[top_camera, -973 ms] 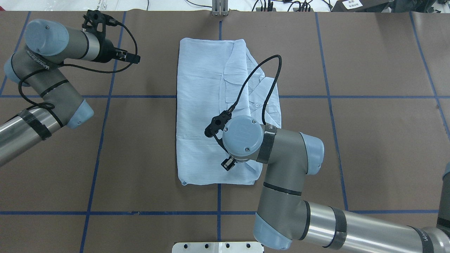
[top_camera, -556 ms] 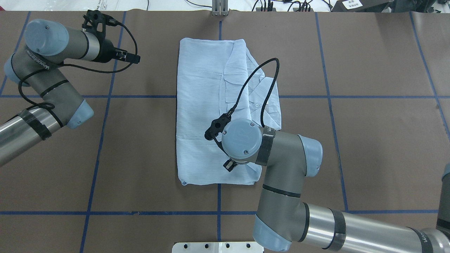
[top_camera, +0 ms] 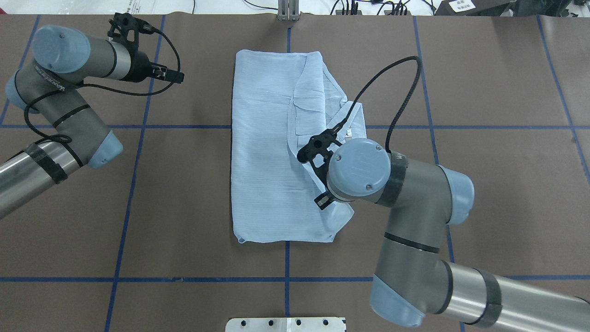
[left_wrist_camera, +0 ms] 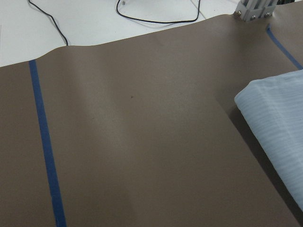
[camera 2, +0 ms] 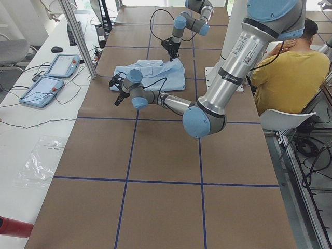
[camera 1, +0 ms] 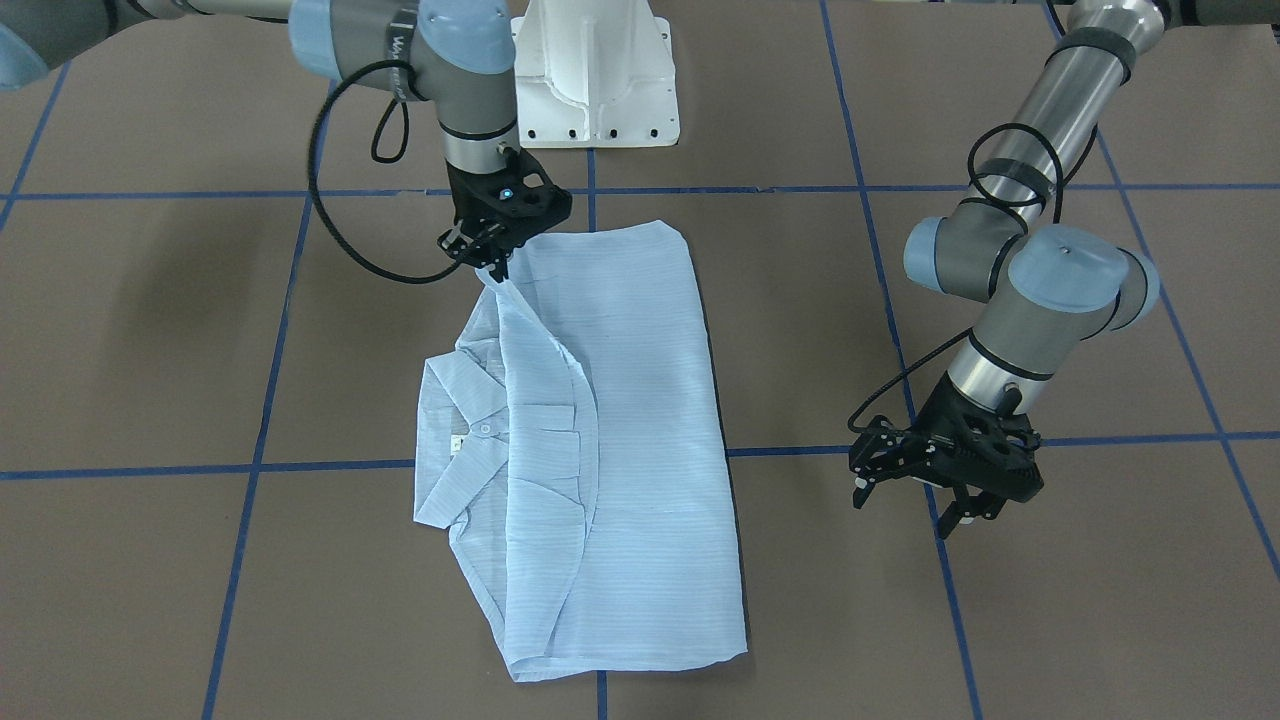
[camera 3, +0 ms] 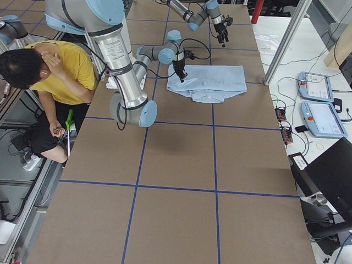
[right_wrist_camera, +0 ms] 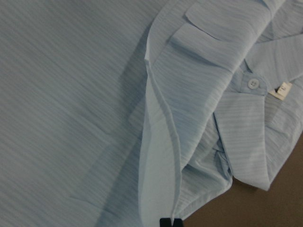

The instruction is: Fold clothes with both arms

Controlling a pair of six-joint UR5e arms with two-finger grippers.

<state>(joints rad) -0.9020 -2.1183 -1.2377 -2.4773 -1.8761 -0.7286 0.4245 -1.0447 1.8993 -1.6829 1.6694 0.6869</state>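
The pale blue shirt [top_camera: 262,152] lies folded lengthwise in the middle of the table [top_camera: 484,184], its collar [camera 1: 460,420] on the robot's right side. My right gripper [camera 1: 495,265] is shut on the shirt's near right corner and holds that flap a little off the table. In the right wrist view the gripper [right_wrist_camera: 170,222] pinches the fabric edge, with a white button [right_wrist_camera: 254,83] and the neck tag [right_wrist_camera: 284,89] beyond. My left gripper [top_camera: 177,77] hangs open over bare table left of the shirt's far end, holding nothing. The left wrist view catches only a shirt [left_wrist_camera: 279,123] corner.
Blue tape lines [top_camera: 133,184] grid the brown table. The white pedestal base [camera 1: 595,70] stands at the robot's edge and a metal post [top_camera: 288,11] at the far edge. A person in a yellow shirt [camera 3: 55,66] sits beside the table. Tablets [camera 3: 316,99] lie on a side bench.
My right arm has swung to the right and slightly forward, pulling the shirt's near right corner outward with it. The left arm has not moved.
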